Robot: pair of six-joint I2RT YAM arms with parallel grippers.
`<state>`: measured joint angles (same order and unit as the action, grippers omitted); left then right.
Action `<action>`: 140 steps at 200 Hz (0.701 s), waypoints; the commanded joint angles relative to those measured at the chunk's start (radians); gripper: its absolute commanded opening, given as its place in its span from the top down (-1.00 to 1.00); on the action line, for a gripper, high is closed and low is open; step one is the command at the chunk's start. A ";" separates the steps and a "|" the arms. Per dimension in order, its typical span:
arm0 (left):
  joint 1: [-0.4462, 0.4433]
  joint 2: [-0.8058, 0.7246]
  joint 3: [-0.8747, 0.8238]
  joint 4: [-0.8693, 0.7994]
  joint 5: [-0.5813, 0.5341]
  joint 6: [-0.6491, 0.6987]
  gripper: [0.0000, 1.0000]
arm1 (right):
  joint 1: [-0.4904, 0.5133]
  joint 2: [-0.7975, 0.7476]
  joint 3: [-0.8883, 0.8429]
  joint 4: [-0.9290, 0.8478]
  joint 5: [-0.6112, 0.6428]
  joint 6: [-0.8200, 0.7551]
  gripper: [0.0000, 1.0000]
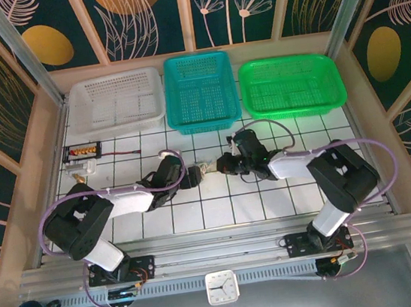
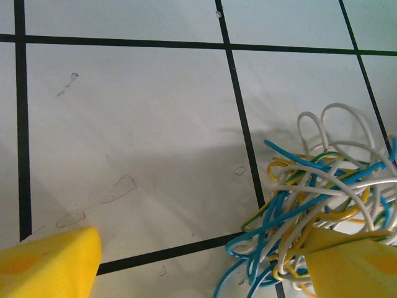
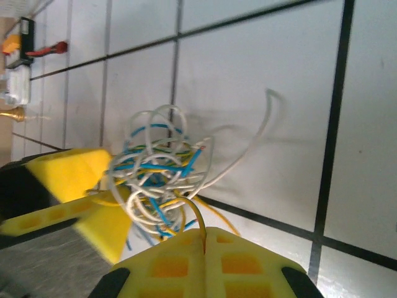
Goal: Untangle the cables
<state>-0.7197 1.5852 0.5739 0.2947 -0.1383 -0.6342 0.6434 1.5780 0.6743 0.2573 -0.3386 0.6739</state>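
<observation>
**Task object.** The cables (image 1: 205, 170) lie at mid-frame of the top view, on the white tiled table (image 1: 198, 215). They sit between the two grippers and just below the teal basket (image 1: 201, 92). They form a loose knot of thin white, blue and yellow wires, with a few green ones. The knot is judged light, limp and springy, so it should lift as one clump with little resistance. The smooth insulation may slip through a shallow pinch, and the loops may tighten under a hard pull. The best holds are judged to be single strands or free ends at the rim of the knot rather than its dense core. One such hold is the white strand (image 3: 263, 124) trailing toward the upper right of the right wrist view.

**Grippers.** The right gripper (image 3: 205, 239) sits at lower centre of its wrist view. Its jaws are closed together on one yellow strand (image 3: 197, 214) that arches out of the knot's lower edge. The left gripper (image 2: 201, 248) has its jaws spread wide and grips nothing. One yellow finger (image 2: 49, 264) is at lower left over bare tile. The other is at lower right, with wires lying across its tip.

**Arms.** The left arm (image 1: 121, 204) and right arm (image 1: 309, 164) reach low and inward from the lower corners. Their forearms are near level with the table, and the wrists face each other across the knot.
</observation>
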 commanded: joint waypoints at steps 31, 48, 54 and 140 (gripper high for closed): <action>0.015 0.029 0.015 -0.034 -0.003 -0.009 -0.70 | -0.020 -0.238 0.128 -0.141 0.095 -0.112 1.00; 0.016 0.029 0.020 -0.032 -0.001 -0.009 -0.70 | -0.030 -0.270 0.135 -0.138 0.087 -0.123 1.00; 0.016 0.027 0.022 -0.032 0.001 -0.010 -0.70 | -0.034 -0.277 0.135 -0.135 0.085 -0.127 1.00; 0.016 -0.086 0.057 -0.080 0.034 -0.025 -0.74 | -0.129 -0.267 -0.012 0.034 -0.071 -0.237 1.00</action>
<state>-0.7116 1.5669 0.6010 0.2447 -0.1261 -0.6346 0.5529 1.2991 0.7094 0.1917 -0.3199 0.5045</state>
